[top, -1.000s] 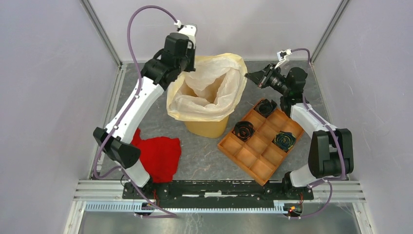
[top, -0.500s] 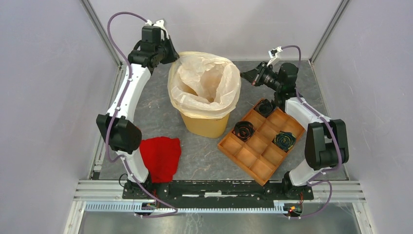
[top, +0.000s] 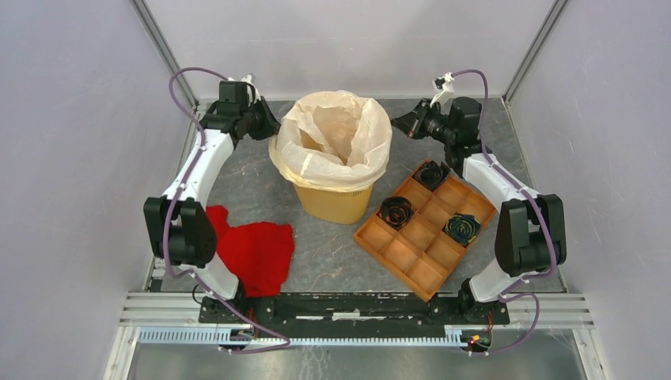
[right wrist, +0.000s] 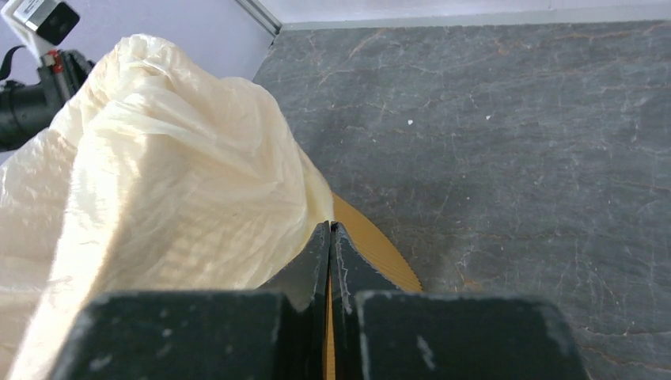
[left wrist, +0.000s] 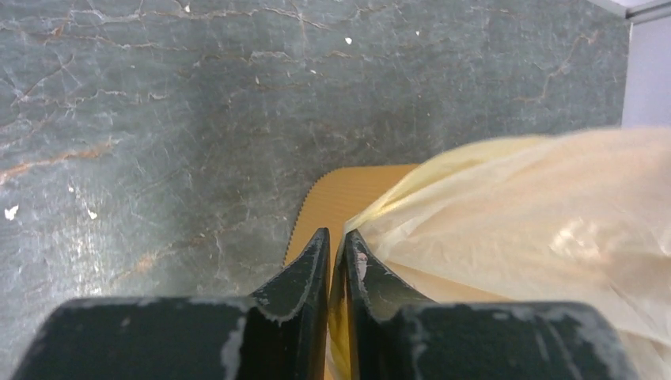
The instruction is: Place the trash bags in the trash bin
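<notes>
The orange-yellow trash bin stands upright at mid-table. The cream-white trash bag lines it and folds out over the rim all round. My left gripper is at the bin's left rim, shut on the film; in the left wrist view a fold of the bag runs between the left gripper's narrow-set fingers, above the bin wall. My right gripper is at the right rim. The right wrist view shows the bag drawn to a point at the right gripper's shut tips, over the bin.
A red cloth lies at the front left beside the left arm's base. An orange-brown compartment tray sits at an angle right of the bin, with three dark rolled items in its cells. Walls and frame posts close in the table.
My left arm swung from over the bin's back-left rim down to its left side, pulling the bag lower over the rim. The right gripper's jaws closed at the right rim.
</notes>
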Motion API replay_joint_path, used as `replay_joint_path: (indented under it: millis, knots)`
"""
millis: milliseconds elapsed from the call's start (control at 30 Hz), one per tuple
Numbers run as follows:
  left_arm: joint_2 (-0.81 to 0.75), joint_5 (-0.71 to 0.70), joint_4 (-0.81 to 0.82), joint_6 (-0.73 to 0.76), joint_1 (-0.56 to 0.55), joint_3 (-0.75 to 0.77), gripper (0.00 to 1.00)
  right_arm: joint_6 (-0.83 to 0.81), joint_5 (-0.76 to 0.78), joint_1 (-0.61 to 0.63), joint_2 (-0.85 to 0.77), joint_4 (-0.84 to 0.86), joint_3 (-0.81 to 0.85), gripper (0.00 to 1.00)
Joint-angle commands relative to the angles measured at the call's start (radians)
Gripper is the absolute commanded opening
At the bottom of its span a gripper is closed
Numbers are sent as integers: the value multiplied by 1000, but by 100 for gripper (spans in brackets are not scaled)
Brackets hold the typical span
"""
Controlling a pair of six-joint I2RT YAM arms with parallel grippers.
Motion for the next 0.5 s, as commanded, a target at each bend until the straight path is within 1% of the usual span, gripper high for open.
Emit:
replay_joint_path:
  millis: [0, 167, 267, 367, 400, 433, 467]
  knots:
    - [-151, 19, 57, -15, 3, -45, 20, -57, 27, 14, 3, -29, 80, 0]
    - [-246, 30, 51, -18, 4, -97, 21, -93, 43, 27, -15, -93, 111, 0]
    - [-287, 26, 34, -2, 4, -109, 32, -106, 59, 31, -35, -116, 117, 0]
    - [-306, -14, -16, 24, 5, -106, 36, -129, 76, 31, -43, -162, 143, 0]
    - [-315, -30, -26, 28, 5, -109, 39, -133, 76, 31, -45, -173, 148, 0]
    - [-329, -47, -42, 31, 4, -113, 48, -135, 78, 31, -49, -181, 148, 0]
    - [-347, -67, -53, 31, 4, -122, 52, -137, 80, 31, -57, -181, 144, 0]
